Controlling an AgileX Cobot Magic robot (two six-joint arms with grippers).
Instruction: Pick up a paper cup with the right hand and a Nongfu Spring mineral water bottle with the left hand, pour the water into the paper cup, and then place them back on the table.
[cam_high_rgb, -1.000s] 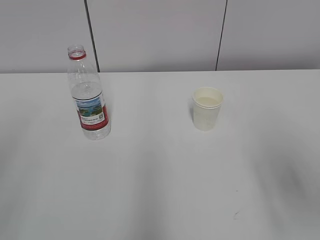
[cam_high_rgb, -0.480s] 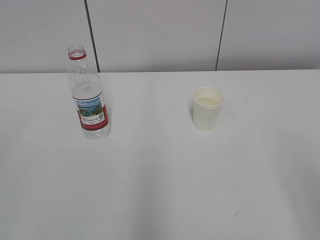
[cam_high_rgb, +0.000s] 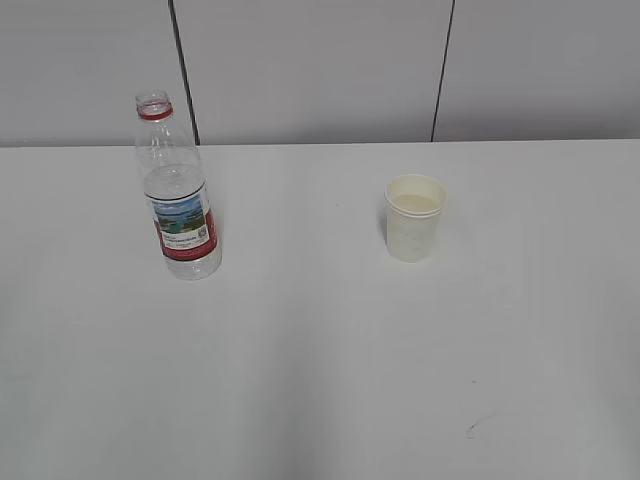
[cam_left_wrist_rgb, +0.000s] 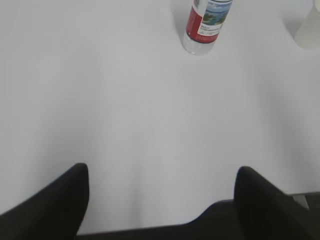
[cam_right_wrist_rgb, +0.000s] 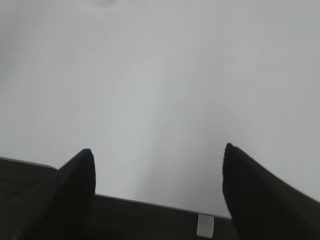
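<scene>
The paper cup (cam_high_rgb: 415, 217), right of the bottle (cam_high_rgb: 176, 190), is holding pale liquid; the bottle's fill is unclear. Both grippers (cam_left_wrist_rgb: 160, 175) (cam_right_wrist_rgb: 157, 155) are gaping empty.

Exterior view: I look down at a slant across the table (cam_high_rgb: 320, 380) toward a grey panelled wall (cam_high_rgb: 310, 65), from the near side.

Left wrist view: I look forward and down past the left hand (cam_left_wrist_rgb: 162, 200), fingers wide apart, high over the near table edge. Shares the bottle (cam_left_wrist_rgb: 205, 27) and, at its right margin, the paper cup (cam_left_wrist_rgb: 309, 32) with the exterior view.

Right wrist view: same forward slant past the right hand (cam_right_wrist_rgb: 157, 192); bare tabletop only.
</scene>
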